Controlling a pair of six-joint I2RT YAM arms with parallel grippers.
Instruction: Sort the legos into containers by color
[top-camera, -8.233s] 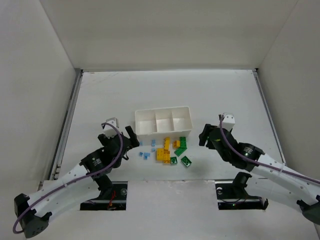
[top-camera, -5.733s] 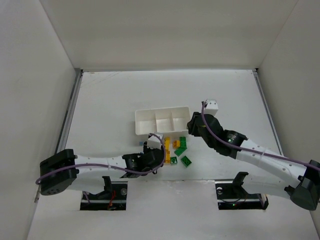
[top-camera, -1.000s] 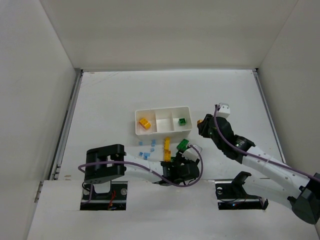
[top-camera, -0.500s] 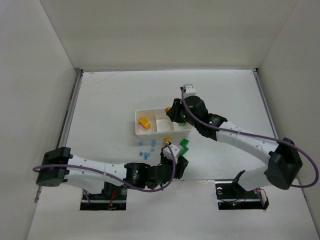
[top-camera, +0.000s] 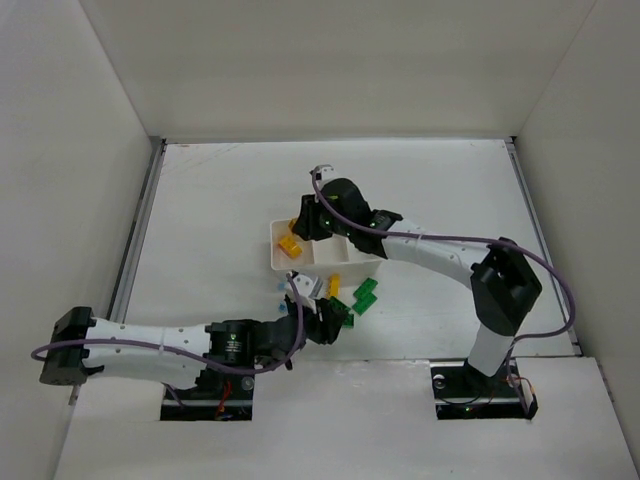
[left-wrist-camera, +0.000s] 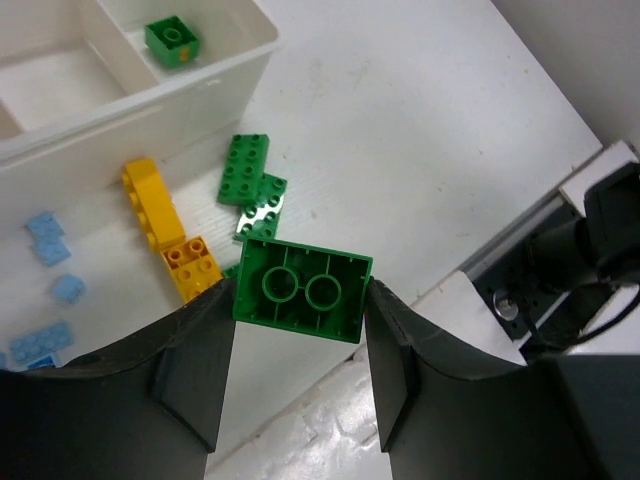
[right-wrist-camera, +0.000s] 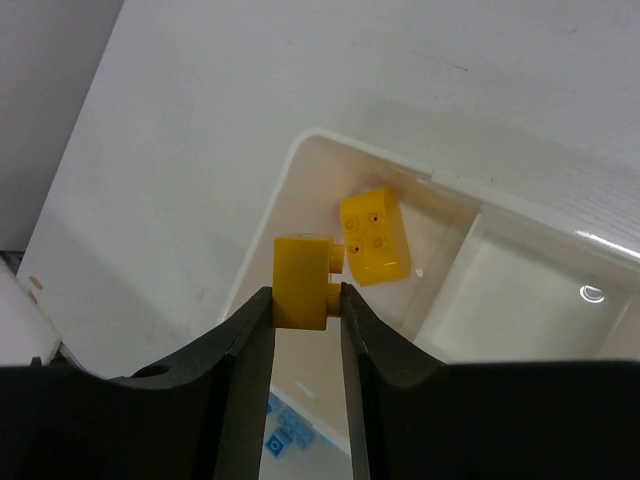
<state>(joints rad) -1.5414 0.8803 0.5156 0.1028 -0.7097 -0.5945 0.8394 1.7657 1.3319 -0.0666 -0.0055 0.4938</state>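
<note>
The white tray has three compartments. My right gripper hangs over the left one, shut on a yellow brick. Another yellow brick lies in that compartment of the tray. My left gripper is near the table's front, shut on a green brick held underside up above the table. One green brick lies in the right compartment of the tray. The middle compartment shows nothing in it.
Loose in front of the tray lie three green bricks, two yellow bricks and several light blue bricks. The table's near edge and the arm bases run just behind my left gripper.
My right gripper has moved left across the tray, from its right part to above the left compartment, with the yellow brick. My left gripper has risen higher above the table.
</note>
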